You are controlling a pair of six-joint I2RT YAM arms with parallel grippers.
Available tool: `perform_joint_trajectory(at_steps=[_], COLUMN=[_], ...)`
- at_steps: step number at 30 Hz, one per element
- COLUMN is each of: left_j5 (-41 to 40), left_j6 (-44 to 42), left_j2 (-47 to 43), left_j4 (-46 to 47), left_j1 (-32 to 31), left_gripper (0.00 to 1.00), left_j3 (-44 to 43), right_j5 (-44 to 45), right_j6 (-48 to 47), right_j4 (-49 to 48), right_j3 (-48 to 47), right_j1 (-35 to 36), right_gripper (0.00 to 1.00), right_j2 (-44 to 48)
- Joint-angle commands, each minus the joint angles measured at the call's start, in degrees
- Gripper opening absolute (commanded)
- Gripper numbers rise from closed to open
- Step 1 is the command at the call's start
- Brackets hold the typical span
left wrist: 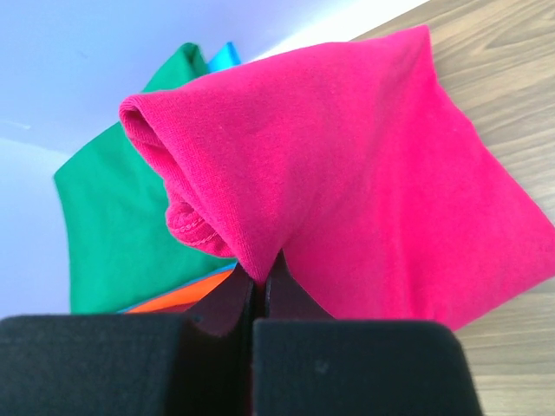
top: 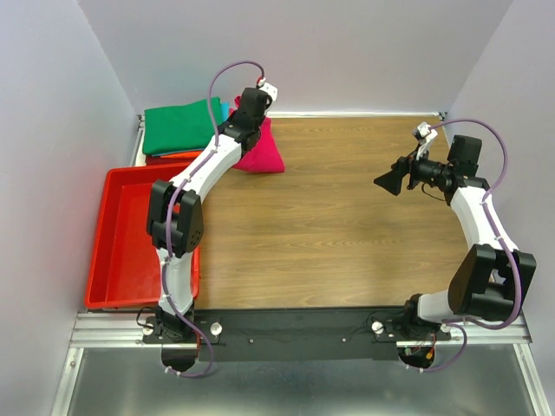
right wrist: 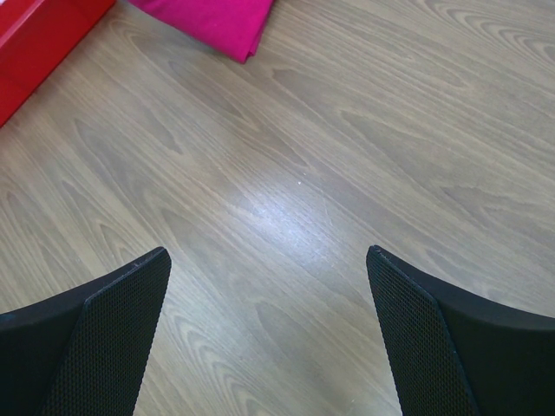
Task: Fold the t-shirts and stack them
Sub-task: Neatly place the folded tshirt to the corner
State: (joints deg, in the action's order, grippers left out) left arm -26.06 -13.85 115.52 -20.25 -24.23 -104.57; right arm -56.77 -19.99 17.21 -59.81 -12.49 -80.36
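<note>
Pinching the folded pink shirt [left wrist: 364, 173] by its edge, left gripper [left wrist: 258, 290] has jaws clamped, just beside the green-topped stack [left wrist: 113, 217]; right gripper [right wrist: 267, 256] gapes wide, idle. Next, prob.: lift shirt onto stack w/o unfolding.

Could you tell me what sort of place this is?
Likely a robotics lab cell: pale walls enclose a wooden table, and the left arm and right arm are bolted to a metal rail.
</note>
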Motion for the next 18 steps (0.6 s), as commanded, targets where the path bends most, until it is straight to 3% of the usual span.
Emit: perform_joint_trajectory(at_steps=[1, 18], left_j5=[-5.6, -13.4], left_j6=[-1.5, -5.0], left_j2=[-3.8, -5.6], left_j4=[2.1, 1.3], left_j1=[0.1, 1.3], left_gripper=[0.00, 0.00], left_j3=[-1.8, -7.0], right_j5=[-2.0, -3.3], right_j6=[-0.3, -0.1], right_j4=[0.7, 1.2], right_j3=[0.6, 0.5], right_j1=[-0.4, -0.4], right_gripper=[1.00, 1.00], right_j2=[0.1, -0.2])
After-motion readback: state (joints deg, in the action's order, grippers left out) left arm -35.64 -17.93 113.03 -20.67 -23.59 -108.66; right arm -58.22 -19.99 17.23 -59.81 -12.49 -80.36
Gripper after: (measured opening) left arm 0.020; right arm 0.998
